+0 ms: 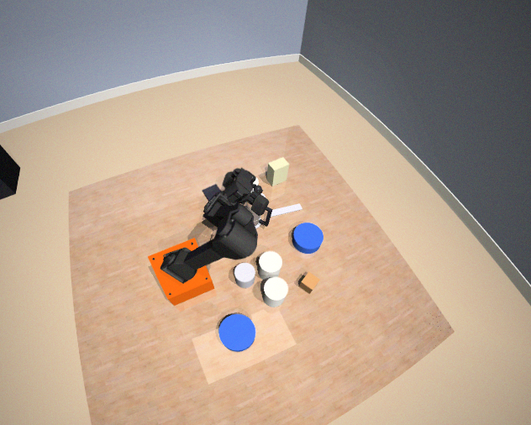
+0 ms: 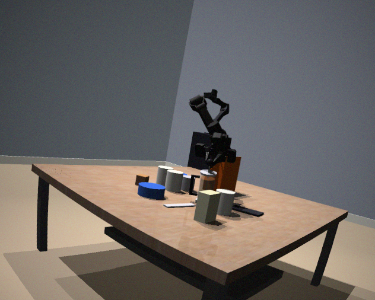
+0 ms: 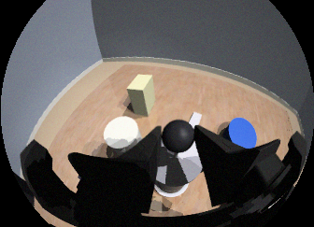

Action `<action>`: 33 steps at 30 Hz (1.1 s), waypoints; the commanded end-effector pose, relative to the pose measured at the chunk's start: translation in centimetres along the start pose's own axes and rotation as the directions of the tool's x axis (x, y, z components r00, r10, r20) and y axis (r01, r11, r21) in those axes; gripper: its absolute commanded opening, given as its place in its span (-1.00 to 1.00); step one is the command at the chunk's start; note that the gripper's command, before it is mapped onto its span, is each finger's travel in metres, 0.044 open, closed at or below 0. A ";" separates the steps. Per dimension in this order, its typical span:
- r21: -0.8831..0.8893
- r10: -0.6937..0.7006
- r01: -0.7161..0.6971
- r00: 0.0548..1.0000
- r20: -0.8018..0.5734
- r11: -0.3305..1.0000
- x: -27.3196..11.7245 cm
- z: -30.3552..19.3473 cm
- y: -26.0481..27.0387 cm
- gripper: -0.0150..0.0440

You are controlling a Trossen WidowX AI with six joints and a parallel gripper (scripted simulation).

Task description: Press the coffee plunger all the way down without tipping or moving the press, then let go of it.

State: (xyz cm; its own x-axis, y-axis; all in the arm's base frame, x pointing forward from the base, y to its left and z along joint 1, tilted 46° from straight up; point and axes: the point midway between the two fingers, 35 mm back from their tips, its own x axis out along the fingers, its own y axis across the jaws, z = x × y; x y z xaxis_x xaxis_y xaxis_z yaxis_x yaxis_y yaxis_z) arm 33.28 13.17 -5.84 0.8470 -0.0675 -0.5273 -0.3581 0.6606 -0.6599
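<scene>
standing upright on the bench (image 2: 123,210) about a base's width from the orange base (image 2: 228,174), the coffee press (image 2: 207,181) sits directly under the tool (image 3: 178,139), which is clenched on the black plunger knob (image 3: 178,134). the plunger's axis runs vertical, so the push looks best kept straight down, with no sideways lean.

You're looking at a black tool (image 3: 178,153) closed on the plunger's black knob (image 3: 178,134), a brown-filled clear press (image 2: 207,181), two blue discs (image 1: 307,237), white cylinders (image 1: 270,264), a cream box (image 1: 278,170), an orange base (image 1: 183,285) and a light wood-grain table (image 1: 370,292).
</scene>
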 end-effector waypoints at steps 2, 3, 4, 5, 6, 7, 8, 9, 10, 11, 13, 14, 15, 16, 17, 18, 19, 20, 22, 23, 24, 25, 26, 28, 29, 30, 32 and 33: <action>-0.020 -0.004 0.003 0.999 -0.047 1.000 0.7 -1.6 0.0 -0.07; -0.020 -0.004 0.003 0.999 -0.047 1.000 0.7 -1.5 0.0 -0.07; -0.020 -0.004 0.003 0.999 -0.047 1.000 0.7 -1.5 0.0 -0.07; -0.020 -0.004 0.003 0.999 -0.047 1.000 0.8 -1.4 0.0 -0.07; -0.020 -0.004 0.003 0.999 -0.047 1.000 0.8 -1.4 0.0 -0.07; -0.020 -0.004 0.003 0.999 -0.047 1.000 0.8 -1.4 0.0 -0.07; -0.020 -0.004 0.003 0.999 -0.047 1.000 0.8 -1.4 0.0 -0.07; -0.020 -0.004 0.003 0.999 -0.047 1.000 0.9 -1.3 0.0 -0.07; -0.020 -0.004 0.003 0.999 -0.047 1.000 0.9 -1.3 0.0 -0.07; -0.020 -0.004 0.003 0.999 -0.047 1.000 0.9 -1.3 0.0 -0.07; -0.019 -0.004 0.003 0.999 -0.047 1.000 1.0 -1.3 0.0 -0.07; -0.019 -0.004 0.003 0.999 -0.047 1.000 1.0 -1.2 0.0 -0.07; -0.019 -0.004 0.003 0.999 -0.047 1.000 1.0 -1.2 0.0 -0.07; -0.019 -0.004 0.004 0.999 -0.047 1.000 1.0 -1.2 0.0 -0.07; -0.019 -0.004 0.004 0.999 -0.047 1.000 1.1 -1.2 0.0 -0.07; -0.019 -0.004 0.004 0.999 -0.047 1.000 1.1 -1.2 0.0 -0.07; -0.019 -0.004 0.004 0.999 -0.047 1.000 1.1 -1.2 0.0 -0.07; -0.019 -0.004 0.004 0.999 -0.047 1.000 1.1 -1.1 0.0 -0.07; -0.019 -0.004 0.004 0.999 -0.047 1.000 1.2 -1.1 0.0 -0.07; -0.019 -0.005 0.004 0.999 -0.047 1.000 1.2 -1.1 0.0 -0.07; -0.019 -0.005 0.004 0.999 -0.047 1.000 1.2 -1.1 0.0 -0.07; -0.019 -0.005 0.004 0.999 -0.047 1.000 1.2 -1.1 0.0 -0.07; -0.019 -0.005 0.004 0.999 -0.047 1.000 1.2 -1.1 0.0 -0.07; -0.019 -0.005 0.004 0.999 -0.047 1.000 1.3 -1.0 0.0 -0.07; -0.019 -0.005 0.004 0.999 -0.047 1.000 1.3 -1.0 0.0 -0.07; -0.019 -0.005 0.004 0.999 -0.047 1.000 1.3 -0.9 0.1 -0.07; -0.019 -0.005 0.004 0.999 -0.047 1.000 1.3 -1.0 0.1 -0.07; -0.019 -0.005 0.004 0.999 -0.047 1.000 1.4 -1.0 0.1 -0.07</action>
State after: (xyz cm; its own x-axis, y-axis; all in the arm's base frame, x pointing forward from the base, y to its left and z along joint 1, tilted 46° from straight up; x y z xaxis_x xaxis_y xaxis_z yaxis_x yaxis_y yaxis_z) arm 34.00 12.77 -6.76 0.8358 -0.0931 -0.5411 -0.3589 0.6532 -0.6667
